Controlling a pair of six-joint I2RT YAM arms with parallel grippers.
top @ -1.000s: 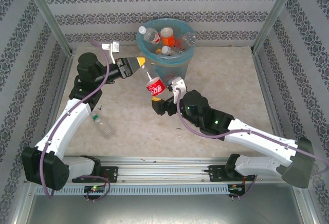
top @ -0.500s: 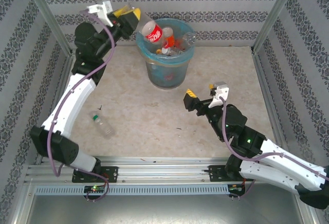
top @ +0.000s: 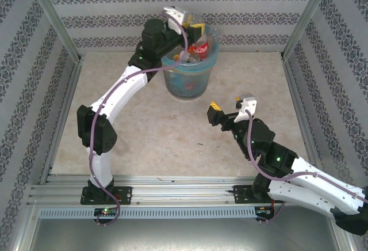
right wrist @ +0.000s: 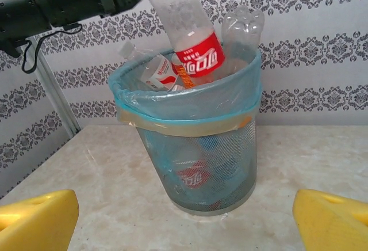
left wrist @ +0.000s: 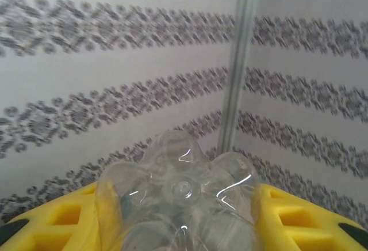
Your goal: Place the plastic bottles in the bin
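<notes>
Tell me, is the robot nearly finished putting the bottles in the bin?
Getting there. Done: several bottles already sit in the bin. In hand: the left gripper holds a red-labelled bottle, cap down, dipping into the bin. The right gripper is open and empty. Left: letting that bottle drop. The left arm covers part of the table, so I can't tell if more wait there.

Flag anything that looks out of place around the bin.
The round mesh bin with its light-blue bag is heaped: clear plastic bottles poke above its rim. The left gripper holds a red-labelled bottle neck-down over the pile.
</notes>
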